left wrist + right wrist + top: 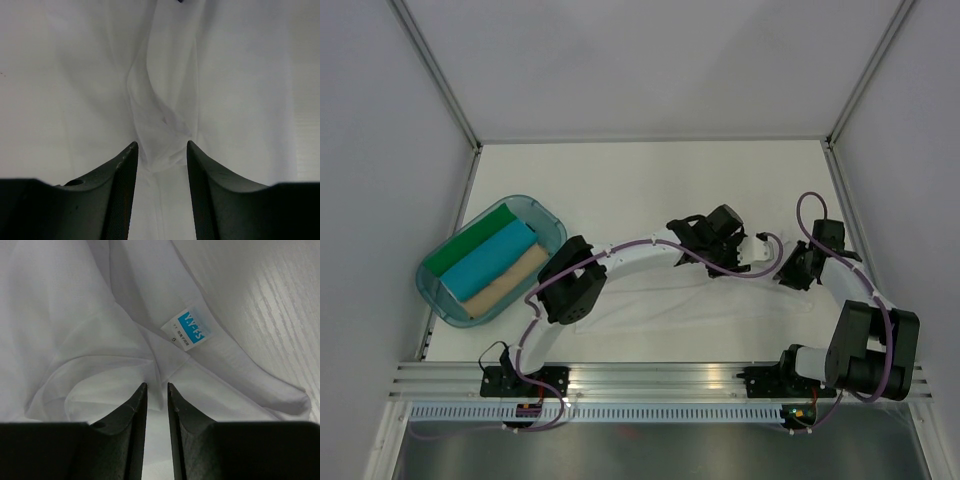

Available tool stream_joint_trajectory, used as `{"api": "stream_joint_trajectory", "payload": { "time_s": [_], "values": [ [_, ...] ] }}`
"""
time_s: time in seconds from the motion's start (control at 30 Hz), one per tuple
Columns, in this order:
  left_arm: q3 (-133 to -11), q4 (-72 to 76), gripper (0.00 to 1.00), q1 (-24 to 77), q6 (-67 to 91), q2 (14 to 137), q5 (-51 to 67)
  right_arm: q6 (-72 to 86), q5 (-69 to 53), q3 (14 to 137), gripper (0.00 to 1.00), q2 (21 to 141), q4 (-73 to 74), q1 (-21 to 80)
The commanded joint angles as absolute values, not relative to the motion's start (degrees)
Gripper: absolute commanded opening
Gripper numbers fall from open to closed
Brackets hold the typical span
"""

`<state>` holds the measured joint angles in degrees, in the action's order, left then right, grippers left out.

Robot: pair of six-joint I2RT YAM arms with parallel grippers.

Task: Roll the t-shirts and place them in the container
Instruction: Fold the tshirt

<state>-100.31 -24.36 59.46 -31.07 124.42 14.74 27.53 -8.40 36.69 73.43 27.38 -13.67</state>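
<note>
A white t-shirt [650,295] lies spread on the white table, hard to tell from it. My left gripper [740,245] and right gripper [782,268] sit close together over its right part. In the left wrist view the left gripper [160,145] has a puckered fold of the white t-shirt [160,110] between its open tips. The right gripper [156,385] is closing on a fold of the shirt beside its blue neck label [186,329]. Green [475,245], light blue [495,262] and tan [510,280] rolls lie side by side in the tub.
The translucent teal plastic tub [545,215] stands at the table's left side, near the left arm's elbow [570,285]. White walls close in the table on three sides. The arms' mounting rail [650,380] runs along the near edge.
</note>
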Motion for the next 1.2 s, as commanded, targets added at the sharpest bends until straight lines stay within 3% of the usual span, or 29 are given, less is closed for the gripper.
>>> {"api": "stream_joint_trajectory", "payload": {
  "time_s": [0.0, 0.1, 0.3, 0.47, 0.57, 0.73, 0.93, 1.03, 1.07, 1.17],
  "values": [
    [-103.4, -22.1, 0.49, 60.7, -30.7, 126.4, 12.1, 26.7, -11.1, 37.1, 0.28, 75.1, 25.0, -13.8],
    [-103.3, -22.2, 0.48, 61.1, -30.4, 127.7, 12.2, 26.6, -11.3, 37.3, 0.25, 76.2, 24.5, -13.8],
    [-102.3, -23.4, 0.48, 61.6, -31.2, 127.8, 14.3, 27.4, -12.9, 37.2, 0.05, 77.9, 24.4, -13.8],
    [-103.9, -23.3, 0.47, 62.3, -31.8, 130.1, 11.2, 27.6, -13.5, 36.0, 0.0, 77.3, 25.0, -13.8],
    [-103.8, -23.3, 0.38, 62.3, -31.8, 130.4, 9.8, 27.5, -13.5, 35.2, 0.0, 75.9, 26.0, -13.8],
    [-101.2, -23.3, 0.03, 62.3, -31.8, 129.1, 9.1, 28.5, -12.8, 33.4, 0.0, 72.1, 26.9, -13.8],
    [-97.7, -23.3, 0.02, 62.2, -31.8, 124.6, 10.7, 30.1, -11.9, 33.0, 0.0, 67.9, 29.3, -13.8],
    [-95.8, -23.3, 0.02, 62.1, -32.0, 123.5, 12.5, 30.9, -13.0, 32.3, 0.07, 65.4, 30.8, -13.8],
    [-95.0, -23.4, 0.02, 62.1, -32.3, 123.2, 13.3, 30.9, -13.9, 32.4, 0.19, 64.7, 32.0, -13.8],
    [-93.4, -23.5, 0.02, 62.1, -32.6, 123.0, 14.5, 30.8, -13.3, 34.5, 0.41, 60.4, 36.4, -13.8]
  ]
}}
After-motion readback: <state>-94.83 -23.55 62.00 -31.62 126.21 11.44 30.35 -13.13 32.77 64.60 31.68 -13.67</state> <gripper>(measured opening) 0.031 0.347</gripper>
